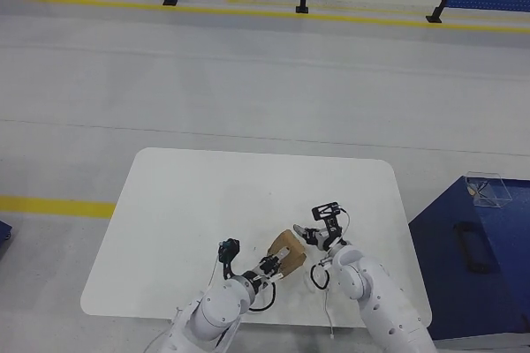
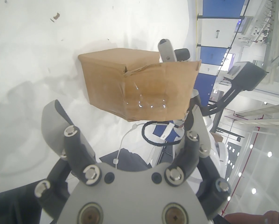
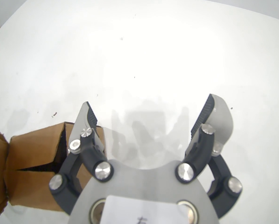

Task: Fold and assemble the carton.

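Left gripper [image 2: 123, 122]: fingers spread wide, nothing pinched between them. One finger [image 2: 57, 127] stands free above the table [image 2: 48, 36]. The tip of the other finger [image 2: 196, 122] passes behind the lower corner of the carton [image 2: 134, 85], so I cannot tell whether it touches there. The carton sits on the table just ahead of the spread fingers. It is brown card with one face closed and a flap [image 2: 177, 87] standing out sideways with a ragged, torn top edge. A glossy strip of clear tape [image 2: 148, 101] runs over the seam. In the top view the carton lies near the table's near edge, between the two arms' tools and close to both. Right gripper [image 3: 151, 104]: jaws wide apart, ribbed pads [image 3: 200, 115] facing each other across bare table, holding nothing. One of its fingers [image 3: 87, 122] overlaps the carton's corner; touching or just clear of it cannot be told. On that side the carton is cut off by the frame edge, and a dark slit [image 3: 36, 166] shows between two of its panels. In the left wrist view two of the right tool's fingertips [image 2: 167, 50] rise above the carton's far top edge, the rest hidden by the card. Beyond the table's right side stands a blue cabinet [image 1: 486, 256] with a clear box [image 1: 488, 188] on top.
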Robot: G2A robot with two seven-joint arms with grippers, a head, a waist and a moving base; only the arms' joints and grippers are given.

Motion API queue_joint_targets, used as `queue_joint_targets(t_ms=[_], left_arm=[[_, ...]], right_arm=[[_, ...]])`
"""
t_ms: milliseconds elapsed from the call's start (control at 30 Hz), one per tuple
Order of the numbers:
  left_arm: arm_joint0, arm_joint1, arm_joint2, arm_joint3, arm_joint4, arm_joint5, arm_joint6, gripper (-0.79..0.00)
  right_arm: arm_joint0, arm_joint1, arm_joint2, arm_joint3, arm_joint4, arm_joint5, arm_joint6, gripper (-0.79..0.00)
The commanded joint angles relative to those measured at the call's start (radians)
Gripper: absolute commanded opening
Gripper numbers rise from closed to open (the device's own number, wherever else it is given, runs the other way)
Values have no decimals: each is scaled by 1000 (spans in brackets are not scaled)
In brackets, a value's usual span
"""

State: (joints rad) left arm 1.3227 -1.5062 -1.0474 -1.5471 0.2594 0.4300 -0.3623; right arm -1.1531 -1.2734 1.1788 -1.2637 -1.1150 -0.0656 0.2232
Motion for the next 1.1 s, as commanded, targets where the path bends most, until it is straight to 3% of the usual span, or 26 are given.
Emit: queue_joint_targets(t_ms=[0, 67, 267, 433, 1067], left_arm=[[-13, -4, 5, 29, -10, -14, 28, -212], [-22, -7, 13, 51, -22, -27, 46, -185], [-37, -11, 14, 85, -48, -39, 66, -249], [-31, -10, 2, 85, -66, -57, 84, -215], [-39, -10, 7, 99, -93, -49, 108, -274]], right_arm=[[-19, 5, 21, -21, 6, -14, -10, 0], [-41, 9, 36, -44, 10, -33, -13, 0], [-92, 17, 60, -106, 3, -68, -27, 0], [-115, 20, 73, -142, -3, -68, -20, 0], [-101, 11, 16, -133, -76, -51, 11, 0]])
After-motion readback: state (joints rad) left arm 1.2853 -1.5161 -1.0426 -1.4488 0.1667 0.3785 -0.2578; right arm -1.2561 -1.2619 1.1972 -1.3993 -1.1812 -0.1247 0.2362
